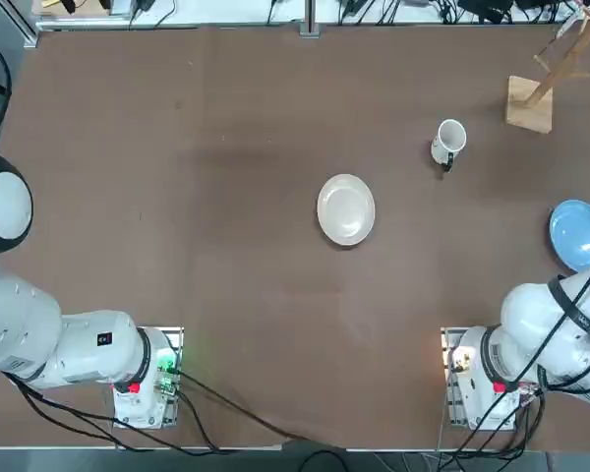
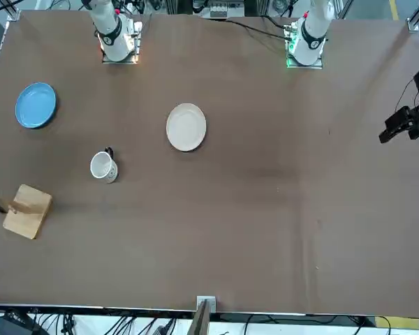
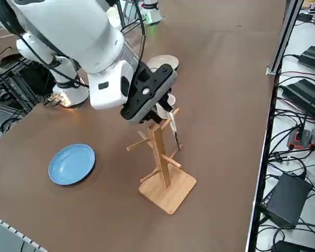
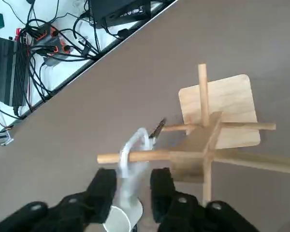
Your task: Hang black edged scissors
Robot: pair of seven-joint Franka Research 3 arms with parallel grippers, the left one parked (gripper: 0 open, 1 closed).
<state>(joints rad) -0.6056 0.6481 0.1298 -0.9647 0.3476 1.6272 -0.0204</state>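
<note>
The hanging is at its release, I judge: the small silvery-white scissors with dark trim (image 4: 123,163) seem to have a handle loop round 1 pale wooden peg (image 4: 157,154) of the wooden stand (image 3: 158,149), near the peg's free end. In the right side view they are at about 1 o'clock from the upright, dark blades (image 3: 177,143) pointing towards 6 o'clock.

The right gripper (image 4: 134,187) is just beside the peg, its 2 black fingers apart with a gap between them. The scissors lie just beyond the fingertips, roughly in line with that gap; neither finger appears to clamp them. The loop is blurred, so I cannot tell how securely it sits.

The next move calls for a straight, slow withdrawal with the fingers kept wide. A sideways brush could slide the loop off the peg's end or rock the stand.

Seen from overhead, the white mug with a dark handle (image 1: 447,141) and the round white plate (image 1: 346,209) are at 8 o'clock from the stand's base, the round blue plate (image 1: 578,234) at 5 o'clock.
</note>
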